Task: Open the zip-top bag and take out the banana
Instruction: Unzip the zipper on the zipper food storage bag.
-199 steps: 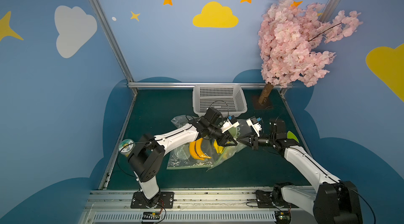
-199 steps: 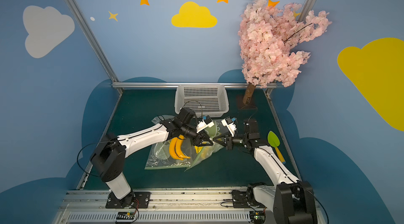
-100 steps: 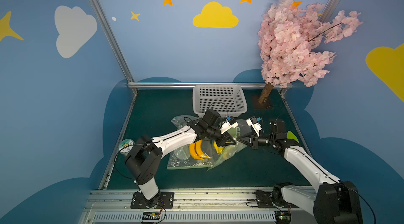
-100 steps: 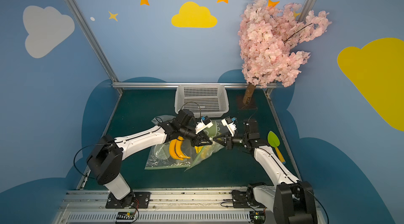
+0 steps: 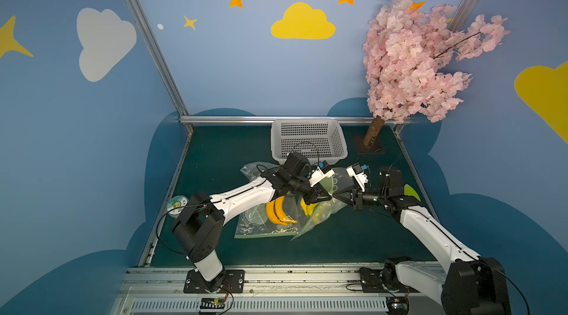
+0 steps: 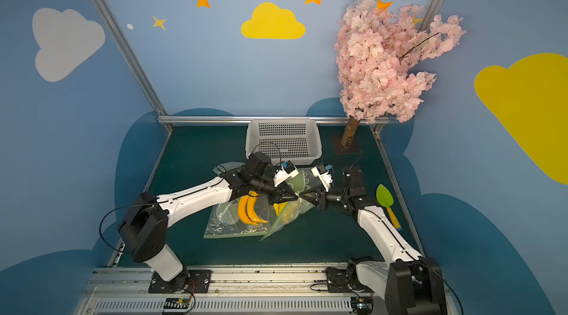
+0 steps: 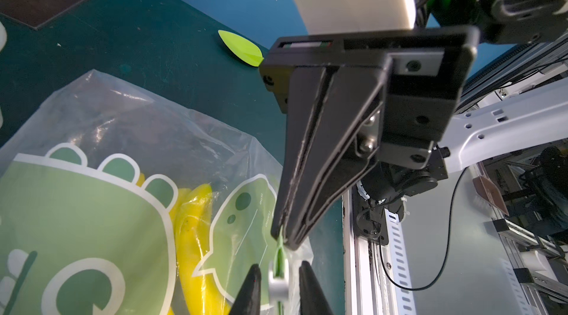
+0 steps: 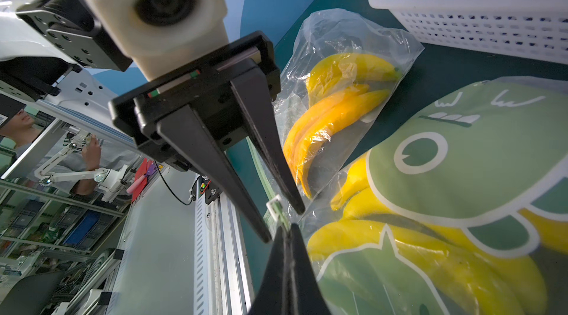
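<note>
The left pincer [image 8: 283, 226] is narrow but not closed. Its 2 fingertips [image 7: 250, 292] stand either side of the small white slider [image 7: 278, 287] with a sliver of gap on each side, so nothing is gripped yet. Facing it almost tip to tip, the right pincer [image 7: 284, 238] is clamped on the green zip strip of the zip-top bag [image 7: 76, 206], just past the slider. Several bananas lie sealed inside that bag, below and beside both sets of tips.

The biggest risk is that the slider is tiny and looks slick. If the left tips close slightly off it, they would pinch only film or strip, and the zip would not run.

Next, the 2 pincers have almost no room between them, so a pull toward the right one could knock fingers together.

Smaller: the film is loose, so if the right clamp slips, the whole bag may drag along.

Smallest: a 2nd clear bag [image 8: 332, 30] of bananas lies behind the left pincer and could snag.
</note>
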### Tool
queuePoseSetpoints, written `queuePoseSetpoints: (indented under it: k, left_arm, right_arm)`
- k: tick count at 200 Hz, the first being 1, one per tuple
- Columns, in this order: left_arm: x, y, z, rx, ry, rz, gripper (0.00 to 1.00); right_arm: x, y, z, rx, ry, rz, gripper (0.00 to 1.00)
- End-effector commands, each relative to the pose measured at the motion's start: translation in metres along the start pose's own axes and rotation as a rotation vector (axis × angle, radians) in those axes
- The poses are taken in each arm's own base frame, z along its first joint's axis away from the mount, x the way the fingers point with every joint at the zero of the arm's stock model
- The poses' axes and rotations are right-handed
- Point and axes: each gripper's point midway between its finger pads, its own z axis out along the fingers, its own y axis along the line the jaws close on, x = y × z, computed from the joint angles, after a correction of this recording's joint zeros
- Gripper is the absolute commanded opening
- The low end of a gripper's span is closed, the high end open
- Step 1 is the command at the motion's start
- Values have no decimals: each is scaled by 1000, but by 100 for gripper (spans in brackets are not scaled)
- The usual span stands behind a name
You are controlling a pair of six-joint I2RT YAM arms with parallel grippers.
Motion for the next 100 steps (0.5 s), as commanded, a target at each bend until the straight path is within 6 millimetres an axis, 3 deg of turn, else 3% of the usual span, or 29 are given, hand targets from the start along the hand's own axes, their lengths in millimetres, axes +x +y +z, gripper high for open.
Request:
queuePoseSetpoints:
  k: [1, 100]
  left_arm:
    - [-5, -4, -6, -8, -24, 33, 23]
    - [-3, -3, -5, -7, -15, 30, 14]
  right_arm:
    - [-4, 5, 0, -2, -1, -27, 0]
    - [-3, 3, 0, 7, 3, -26, 0]
